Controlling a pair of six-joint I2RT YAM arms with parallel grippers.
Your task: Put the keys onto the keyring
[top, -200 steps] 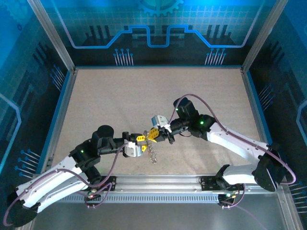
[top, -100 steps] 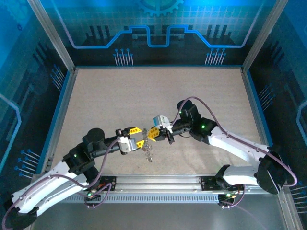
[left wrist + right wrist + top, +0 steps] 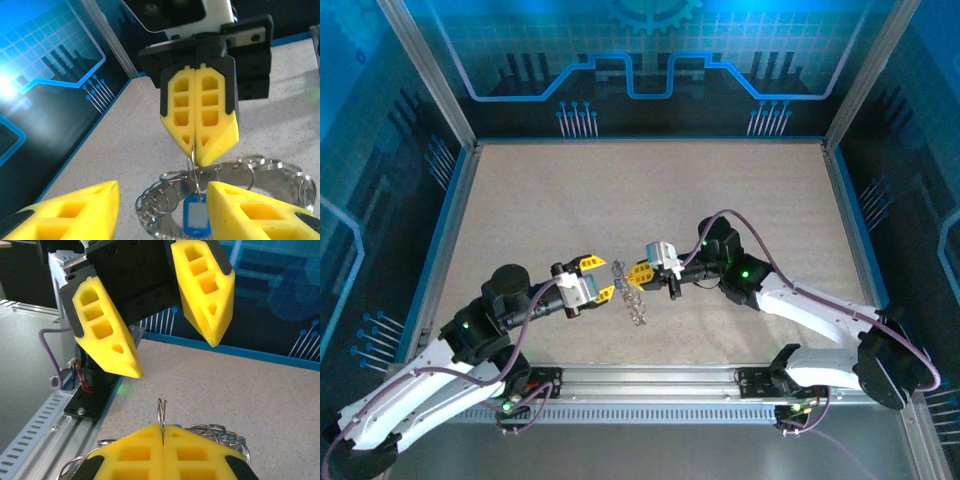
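Note:
My right gripper (image 3: 640, 274) is shut, its yellow fingertips pinching a small split ring (image 3: 193, 162) that sticks up between them (image 3: 161, 415). A blue key (image 3: 197, 220) tag hangs from that ring. Just under it is the keyring (image 3: 270, 172), a flat shiny metal band with several small wire rings on it. In the top view the keyring (image 3: 632, 303) dangles below the right fingertips. My left gripper (image 3: 594, 278) faces the right one, open, with nothing between its fingers (image 3: 260, 215). From the right wrist view the left gripper (image 3: 175, 357) hangs apart above the pinched ring.
The speckled beige table (image 3: 620, 190) spreads behind and to both sides. A metal rail (image 3: 650, 380) runs along the near edge and blue walls (image 3: 650, 80) close in the back and sides. Purple cables loop off both arms.
My left gripper has opened, let go of the ring bunch and drawn back to the left. The right gripper has stayed shut on the small ring and nearly in place.

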